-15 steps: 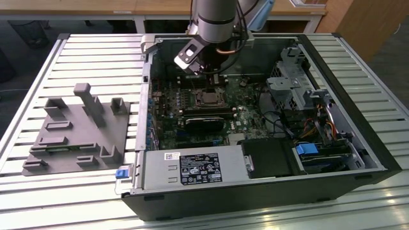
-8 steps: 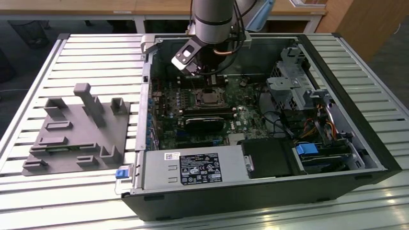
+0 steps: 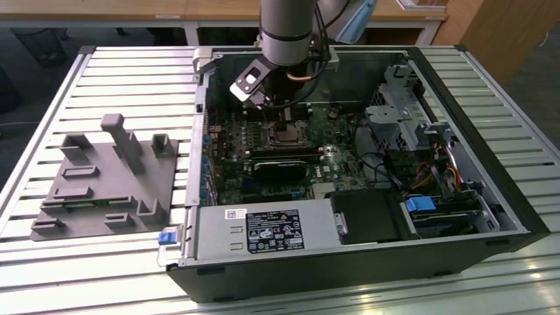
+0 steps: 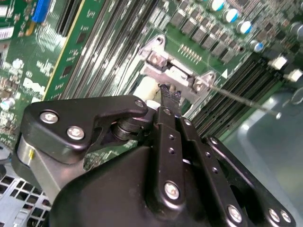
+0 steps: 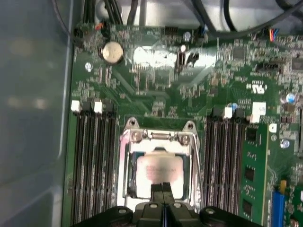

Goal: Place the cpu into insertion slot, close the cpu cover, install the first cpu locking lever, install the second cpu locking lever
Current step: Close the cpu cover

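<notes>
Slatted surface (image 3: 105,72). On the exterior view's left a grey plastic jig (image 3: 105,177) lies flat, well apart from the work. In the middle is an open computer case (image 3: 499,177), with the arm (image 3: 287,33) reaching down into it over the green board (image 3: 254,134). In the first wrist view a bank of memory slots (image 5: 94,161) runs beside the socket area. Next to it the cpu cover (image 5: 158,136) lies down as a silvery frame around the cpu (image 5: 158,168), whose grey face shows through the window. The cpu sits flat in the insertion slot (image 5: 186,175), with no corner riding up that I can see. End effector (image 5: 163,190): fingers clenched together with nothing between them, tip over the cpu's near edge; touching or just above it, cannot tell. In the second wrist view a thin metal rod (image 4: 241,97) runs out from a socket corner over the slots. It is likely a locking lever; latched or not, cannot tell. Judgement: chip seated, cover down, levers the work in hand. To do it well, press with the clenched tip on frame or lever metal, never on the chip face. Keep the push straight and slow so the tip cannot skid onto board parts just beside the socket.
</notes>
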Tool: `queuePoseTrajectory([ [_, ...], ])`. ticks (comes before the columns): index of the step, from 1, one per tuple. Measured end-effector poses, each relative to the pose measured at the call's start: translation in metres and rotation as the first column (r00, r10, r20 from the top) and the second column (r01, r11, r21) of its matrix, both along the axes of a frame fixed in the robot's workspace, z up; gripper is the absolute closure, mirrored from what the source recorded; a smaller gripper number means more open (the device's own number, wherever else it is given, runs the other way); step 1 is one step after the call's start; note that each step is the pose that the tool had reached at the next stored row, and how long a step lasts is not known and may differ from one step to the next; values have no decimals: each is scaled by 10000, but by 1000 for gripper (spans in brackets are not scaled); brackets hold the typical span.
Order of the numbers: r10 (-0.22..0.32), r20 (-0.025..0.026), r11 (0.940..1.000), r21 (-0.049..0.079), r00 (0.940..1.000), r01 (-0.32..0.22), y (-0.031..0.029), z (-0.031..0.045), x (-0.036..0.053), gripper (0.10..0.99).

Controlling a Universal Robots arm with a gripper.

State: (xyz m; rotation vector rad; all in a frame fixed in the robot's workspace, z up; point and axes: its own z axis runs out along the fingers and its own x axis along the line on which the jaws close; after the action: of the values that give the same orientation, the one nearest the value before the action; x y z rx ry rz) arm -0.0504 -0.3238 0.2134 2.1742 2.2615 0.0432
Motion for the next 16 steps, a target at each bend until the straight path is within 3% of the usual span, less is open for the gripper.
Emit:
queuePoseTrajectory([
  [4,6,1,10000,0,10000,-6,0,-49,-35,980],
  [16,6,-5,10000,-7,10000,-6,1,-135,-22,980],
])
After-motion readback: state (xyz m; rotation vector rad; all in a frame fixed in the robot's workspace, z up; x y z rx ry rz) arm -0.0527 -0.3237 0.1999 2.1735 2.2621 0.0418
